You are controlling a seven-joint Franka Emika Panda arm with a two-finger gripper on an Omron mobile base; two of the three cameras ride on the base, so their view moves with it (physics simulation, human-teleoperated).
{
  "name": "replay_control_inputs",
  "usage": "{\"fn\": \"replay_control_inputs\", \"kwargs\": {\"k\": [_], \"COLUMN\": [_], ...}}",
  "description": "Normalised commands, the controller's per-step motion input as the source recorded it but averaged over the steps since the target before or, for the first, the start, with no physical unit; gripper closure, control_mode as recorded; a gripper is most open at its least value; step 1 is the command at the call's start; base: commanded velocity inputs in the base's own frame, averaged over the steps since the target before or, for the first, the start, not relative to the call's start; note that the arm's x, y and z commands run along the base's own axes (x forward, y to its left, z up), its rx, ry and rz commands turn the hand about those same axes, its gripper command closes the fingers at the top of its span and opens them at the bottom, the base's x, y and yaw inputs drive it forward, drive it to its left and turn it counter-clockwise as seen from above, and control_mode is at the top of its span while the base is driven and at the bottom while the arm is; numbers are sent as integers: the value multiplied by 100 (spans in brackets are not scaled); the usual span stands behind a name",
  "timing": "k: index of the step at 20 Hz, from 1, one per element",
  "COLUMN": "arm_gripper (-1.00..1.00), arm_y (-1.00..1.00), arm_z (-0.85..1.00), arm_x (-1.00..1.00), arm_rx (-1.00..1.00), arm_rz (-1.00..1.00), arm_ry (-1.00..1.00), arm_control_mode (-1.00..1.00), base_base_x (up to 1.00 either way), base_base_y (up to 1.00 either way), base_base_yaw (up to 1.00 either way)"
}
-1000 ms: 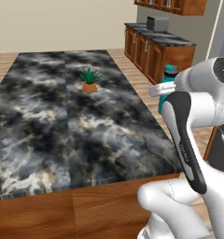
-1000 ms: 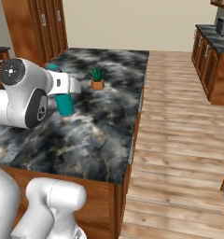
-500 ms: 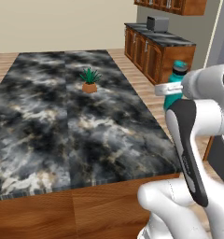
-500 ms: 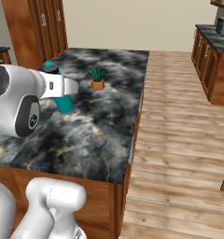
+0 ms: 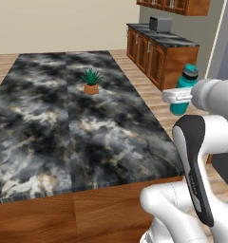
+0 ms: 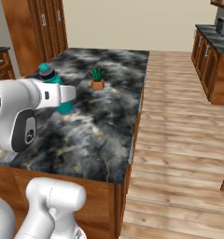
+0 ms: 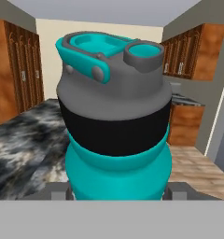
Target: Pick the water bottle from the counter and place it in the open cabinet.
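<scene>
The water bottle (image 5: 181,105), teal with a dark grey cap, hangs upright in the air, and my gripper (image 5: 178,96) is shut on its middle. From the left base view it sits past the right edge of the black marble counter (image 5: 63,128). From the right base view the water bottle (image 6: 65,108) and the gripper (image 6: 62,93) show over the left part of the counter (image 6: 104,126). In the hand view the water bottle (image 7: 116,140) stands close up between my fingertips (image 7: 55,191). The open cabinet is out of view.
A small potted plant (image 5: 90,82) (image 6: 97,79) stands mid-counter. A side counter (image 5: 161,40) on lower wooden cabinets carries a toaster (image 5: 160,23). Tall wooden cabinets (image 6: 39,28) stand at the far left. Wood floor (image 6: 179,140) runs right of the island.
The arm has swung its upper joints round and carried the held bottle a little to the right in the left base view. The grip is unchanged.
</scene>
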Motion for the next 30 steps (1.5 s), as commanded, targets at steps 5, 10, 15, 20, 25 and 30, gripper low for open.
{"fn": "replay_control_inputs", "kwargs": {"k": [5, 10, 15, 20, 25, 30], "arm_gripper": [100, 100, 100, 100, 100, 100], "arm_y": [0, 0, 0, 0, 0, 0], "arm_z": [1, 0, 0, 0, 0, 0], "arm_x": [-11, 0, 0, 0, 0, 0], "arm_rx": [0, 0, 0, 0, 0, 0], "arm_rz": [-2, 0, 0, 0, 0, 0], "arm_ry": [0, 1, 0, 0, 0, 0], "arm_control_mode": [-100, -100, 100, 100, 100, 100], "base_base_x": [0, 0, 0, -1, 1, 0], "base_base_y": [0, 0, 0, 0, 22, 16], "base_base_yaw": [0, 0, 0, 0, -3, -10]}}
